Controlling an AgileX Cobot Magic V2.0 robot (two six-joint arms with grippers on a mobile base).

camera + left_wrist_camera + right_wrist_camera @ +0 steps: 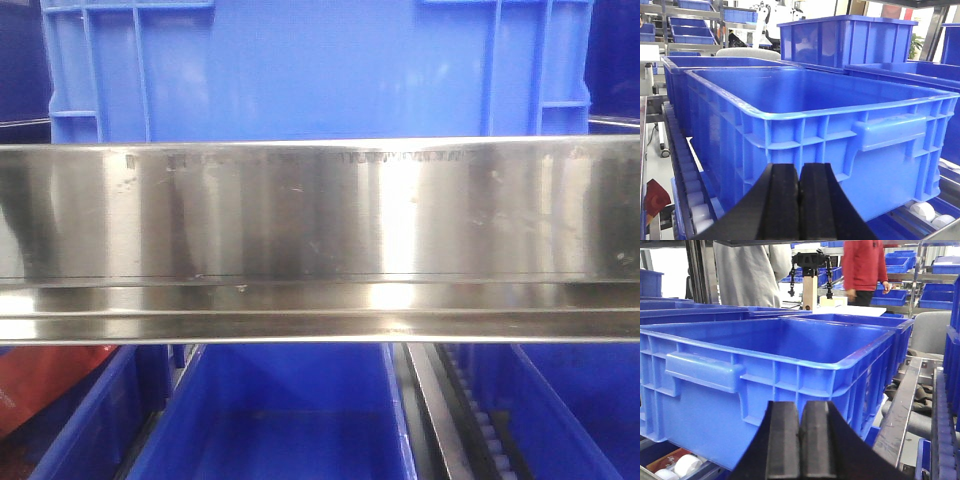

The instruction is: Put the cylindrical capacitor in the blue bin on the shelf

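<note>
The left gripper [800, 200] fills the bottom of the left wrist view with its two black fingers pressed flat together, nothing visible between them. Just beyond its tips stands a large blue bin [840, 125], open at the top, its ribbed front wall and moulded handle facing the camera; its visible inner walls are bare, though its floor is out of sight. It rests on white rollers [925, 212], with a second blue bin behind it to the left and a taller blue crate [845, 40] at the back. The right gripper [800, 445] is likewise closed, its black fingers meeting along a thin seam and holding nothing. Ahead of it sits another open blue bin [765, 375] with a handle on its near wall, a white roller [682, 465] under its lower left corner, and a grey metal rail [900, 410] running along its right side. Behind this bin, two people stand by the far shelving, one in a grey coat [750, 270] and one in a red top [865, 262]. In the front-facing view the shelf [320, 215] shows its broad, shiny steel rail across the middle, a blue crate [300, 65] above it and blue bins [290, 420] below. The cylindrical capacitor cannot be seen in any view.
</note>
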